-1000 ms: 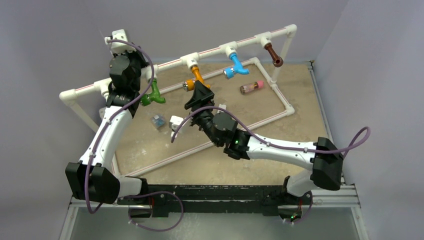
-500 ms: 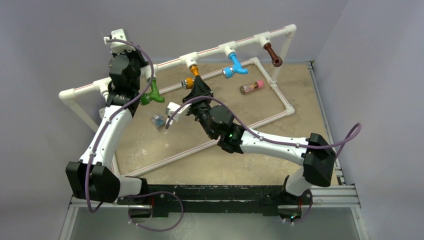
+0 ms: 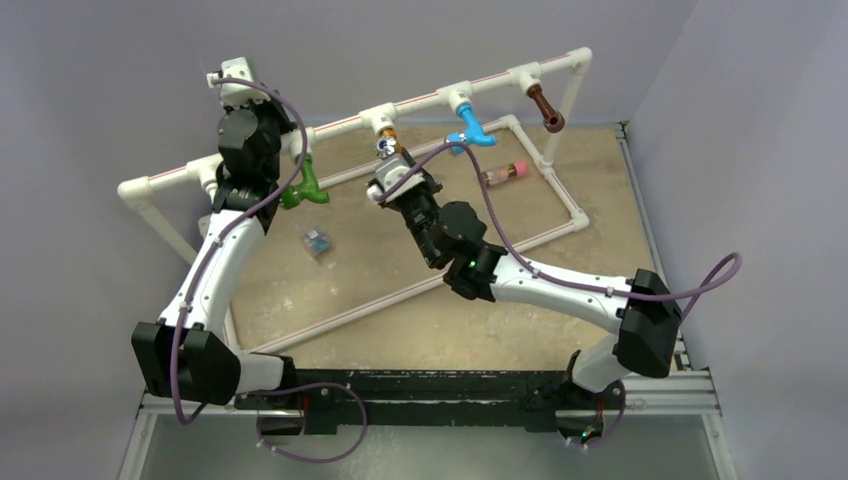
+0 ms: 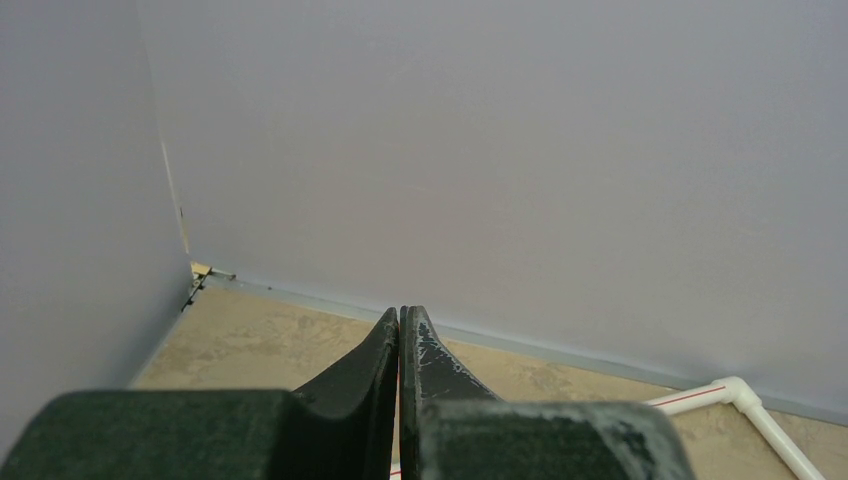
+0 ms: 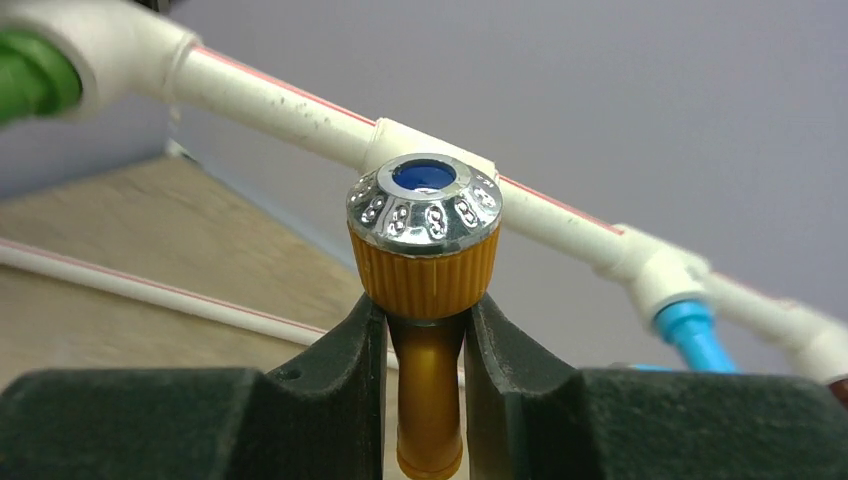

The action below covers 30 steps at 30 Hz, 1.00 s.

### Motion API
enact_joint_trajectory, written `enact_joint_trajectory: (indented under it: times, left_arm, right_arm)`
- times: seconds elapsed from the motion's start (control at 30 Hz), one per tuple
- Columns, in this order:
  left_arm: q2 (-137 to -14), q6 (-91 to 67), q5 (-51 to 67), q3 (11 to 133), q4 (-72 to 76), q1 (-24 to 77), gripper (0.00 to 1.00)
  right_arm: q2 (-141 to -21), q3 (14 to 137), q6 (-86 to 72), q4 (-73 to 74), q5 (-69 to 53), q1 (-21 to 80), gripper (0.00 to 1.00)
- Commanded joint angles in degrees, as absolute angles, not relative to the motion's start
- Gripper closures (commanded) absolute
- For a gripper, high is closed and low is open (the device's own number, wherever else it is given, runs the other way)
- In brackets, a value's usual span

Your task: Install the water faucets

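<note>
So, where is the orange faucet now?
Top view, centre: the orange faucet sits under a white pipe tee, between the green faucet and the blue faucet, held in the right gripper's fingers.

left gripper (image 4: 400, 325): fingers pressed flat together, nothing between them | desk (image 4: 250, 345): beige surface beyond the gripper | white pipe elbow (image 4: 738, 392): red-striped, on the desk, right of the gripper | wall (image 4: 500, 150): grey, behind the gripper, corner to its left

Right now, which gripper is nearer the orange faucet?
Right. The right gripper clamps the orange faucet; the left gripper, shut and empty, is away to its left by the back wall.
</note>
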State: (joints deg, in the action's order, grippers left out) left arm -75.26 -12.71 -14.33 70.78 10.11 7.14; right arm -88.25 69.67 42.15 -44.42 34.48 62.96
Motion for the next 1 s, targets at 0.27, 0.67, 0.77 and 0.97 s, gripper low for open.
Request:
enact_joint_trajectory:
  times: [0.27,0.67,0.77,0.97]
  left_arm:
    - [-78.31,-12.57,-10.55,66.45,-4.77,7.47,1.0]
    - [-78.13,-12.74,-9.8,66.36,-4.87,7.47,1.0]
    - [-78.11,-12.74,-9.76,66.36,-4.88,7.47,1.0]
    - [-78.13,-12.74,-9.93,66.36,-5.0,7.47,1.0]
  right_arm:
    - [-83.3,60.24,-30.65,-58.98,25.0,54.14,1.0]
    - [-83.91,50.46,-74.74,-71.72,23.35,53.96,1.0]
    - [-84.11,50.2,-78.85,-73.1,21.33,53.95,0.98]
    - [-82.36,50.46,-80.79,-69.83,18.23,53.79,0.6]
